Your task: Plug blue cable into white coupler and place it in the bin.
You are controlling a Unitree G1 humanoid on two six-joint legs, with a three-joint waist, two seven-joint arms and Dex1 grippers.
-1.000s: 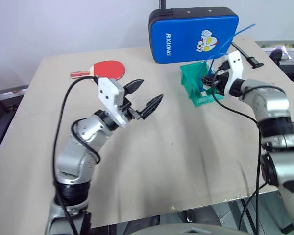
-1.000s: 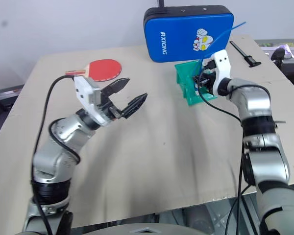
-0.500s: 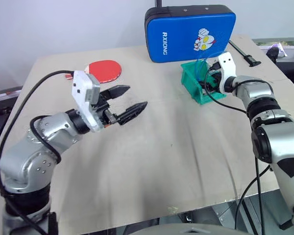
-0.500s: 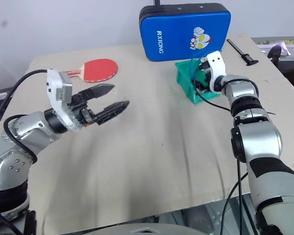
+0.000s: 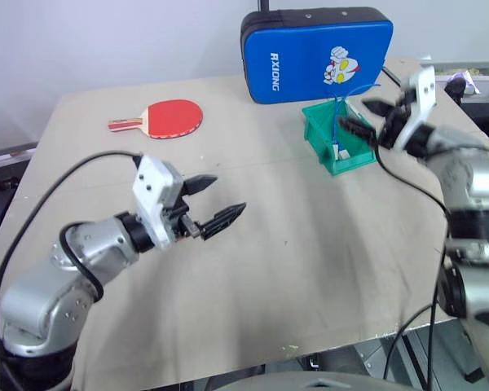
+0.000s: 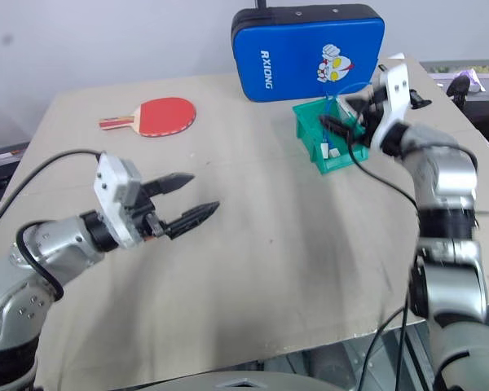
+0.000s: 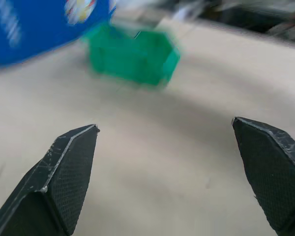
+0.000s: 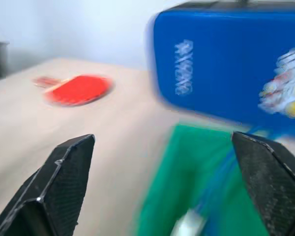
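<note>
The green bin (image 5: 346,161) stands at the back right of the table, in front of the blue case. The blue cable (image 6: 332,114) rises out of it in a thin arc. At the cable's lower end a small white piece, the white coupler (image 6: 322,151), lies on the bin's floor; I cannot tell whether the two are joined. My right gripper (image 5: 359,116) hovers open and empty just above the bin's right rim. My left gripper (image 5: 226,195) is open and empty over the table's middle left, far from the bin. The left wrist view shows the bin (image 7: 132,56) blurred ahead.
A large blue padded case (image 5: 318,53) with a cartoon print stands upright right behind the bin. A red table-tennis paddle (image 5: 171,116) lies at the back left. The beige table (image 5: 310,261) runs wide and bare between the two arms, with its front edge close to me.
My right gripper has opened and drawn back up out of the bin, leaving the cable inside. My left arm has sunk and pulled back toward me, still open.
</note>
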